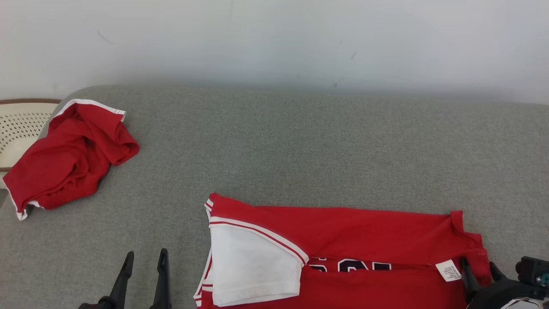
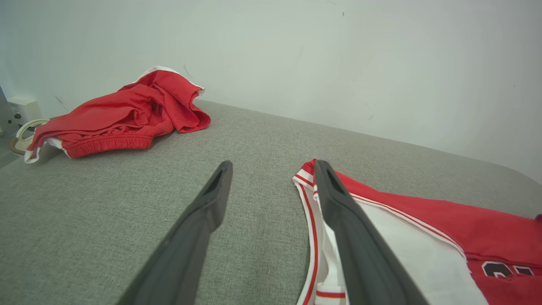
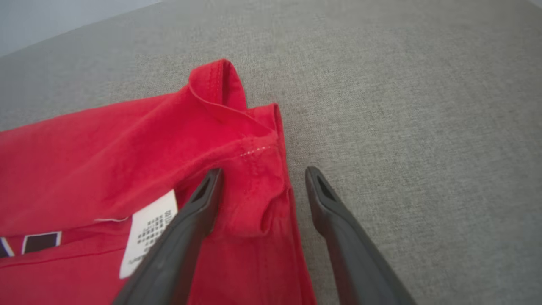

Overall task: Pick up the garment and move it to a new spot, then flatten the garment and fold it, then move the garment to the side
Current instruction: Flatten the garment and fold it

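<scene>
Two garments: a folded red jersey (image 1: pixel 343 231) lies low in the head view, centre to right; a crumpled red garment (image 1: pixel 68 154) sits well apart at upper left, beside a pale basket (image 1: pixel 19 124).
Jersey: flat on the grey cushion (image 1: pixel 300 141), doubled over so that a white panel (image 1: pixel 253 266) and the care label (image 1: pixel 448 270) show; probably mid-fold.
Left gripper (image 1: pixel 146 253): lower left, jaws wide and empty, just beside the jersey's striped edge.
Right gripper (image 1: pixel 478 264): lower right, jaws wide, straddling the jersey's right corner, nothing clamped.
Reason: with only the right gripper low at the cloth, the next move would likely be one-handed and keep the cloth flat.
</scene>
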Robot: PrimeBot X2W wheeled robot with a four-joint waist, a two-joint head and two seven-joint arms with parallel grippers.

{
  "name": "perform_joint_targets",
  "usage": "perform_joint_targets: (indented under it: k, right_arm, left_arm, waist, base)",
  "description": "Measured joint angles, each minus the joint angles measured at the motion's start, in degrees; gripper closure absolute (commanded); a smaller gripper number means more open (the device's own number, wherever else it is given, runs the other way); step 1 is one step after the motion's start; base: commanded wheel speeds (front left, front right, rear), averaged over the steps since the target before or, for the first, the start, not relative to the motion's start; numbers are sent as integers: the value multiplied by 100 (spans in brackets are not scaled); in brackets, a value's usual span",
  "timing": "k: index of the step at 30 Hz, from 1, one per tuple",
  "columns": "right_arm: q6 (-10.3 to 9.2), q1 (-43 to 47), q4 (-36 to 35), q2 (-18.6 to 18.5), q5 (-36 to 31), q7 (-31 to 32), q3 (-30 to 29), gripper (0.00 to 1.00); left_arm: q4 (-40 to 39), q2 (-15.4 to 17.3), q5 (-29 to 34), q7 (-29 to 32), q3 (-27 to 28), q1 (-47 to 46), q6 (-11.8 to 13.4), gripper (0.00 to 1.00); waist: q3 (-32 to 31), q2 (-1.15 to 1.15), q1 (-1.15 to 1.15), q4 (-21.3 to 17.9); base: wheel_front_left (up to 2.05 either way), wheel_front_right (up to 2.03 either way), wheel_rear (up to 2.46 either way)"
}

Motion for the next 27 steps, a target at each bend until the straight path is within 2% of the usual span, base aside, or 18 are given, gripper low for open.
perform_joint_targets:
  k: [6,7,9,16,24,27]
  right_arm:
    - [0,-99,232,142,-63,88,-33,0]
    - [0,-135,252,160,-62,89,-34,55]
    - [0,-176,278,187,-62,80,-27,100]
    - [1,-295,432,170,-59,-25,-1,100]
    - [3,-363,519,-305,-88,-148,-404,100]
    - [3,-360,381,-378,-44,-134,-498,100]
  left_arm:
    - [15,-131,171,0,79,3,-63,0]
    - [23,-141,190,0,99,4,-81,0]
    - [40,-163,210,0,138,6,-111,0]
    - [89,-241,288,0,265,13,-208,0]
    - [122,-324,372,0,398,21,-305,0]
    - [120,-356,387,0,456,40,-307,0]
  waist:
    - [21,0,0,9]
    - [24,0,0,8]
    - [26,0,0,7]
    - [38,0,0,-7]
    - [53,0,0,-28]
    - [53,0,0,-68]
  base:
    - [0,0,0]
    - [0,0,0]
    - [0,0,0]
    - [0,0,0]
    - [0,0,0]
    - [0,0,0]
